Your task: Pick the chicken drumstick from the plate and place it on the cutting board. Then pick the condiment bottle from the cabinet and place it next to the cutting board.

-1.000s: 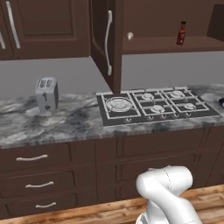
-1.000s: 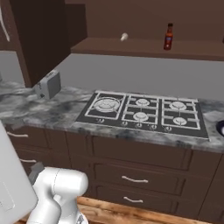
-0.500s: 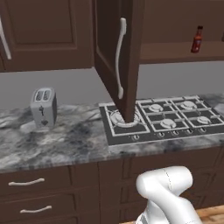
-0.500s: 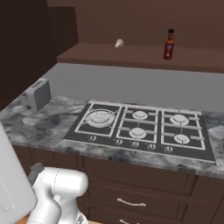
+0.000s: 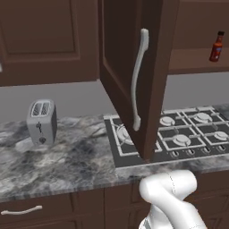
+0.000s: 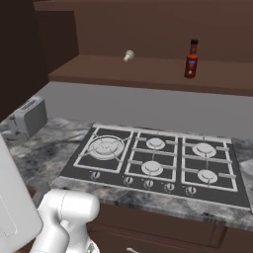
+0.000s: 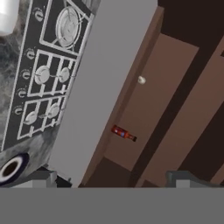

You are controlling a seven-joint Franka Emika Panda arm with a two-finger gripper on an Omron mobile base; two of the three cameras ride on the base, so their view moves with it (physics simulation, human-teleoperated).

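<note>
The condiment bottle [image 6: 191, 59], red-orange with a black cap, stands upright on the open cabinet's shelf [image 6: 148, 74]. It also shows at the far right of the left base view as the bottle [image 5: 216, 46], and in the rolled hand view as the bottle [image 7: 124, 133], lying sideways in the picture. The cabinet door [image 5: 154, 53] hangs open over the stove, its silver handle [image 5: 137, 80] facing me. My gripper [image 7: 111, 178] is open, with nothing between its fingertips [image 7: 41, 177], well short of the shelf. The plate [image 7: 21, 159] peeks in beside the stove. The chicken drumstick and the cutting board are out of view.
A gas stove [image 6: 158, 160] is set into the grey marble counter [image 5: 67, 165]. A silver toaster [image 5: 42, 121] stands on the counter to its left. A small pale object [image 6: 129, 56] sits on the shelf left of the bottle. Brown drawers [image 5: 27, 210] run below the counter.
The whole picture has shifted and grown: the base has driven closer to the counter, so the open cabinet door now looms large. The bottle stays on its shelf and the gripper stays open.
</note>
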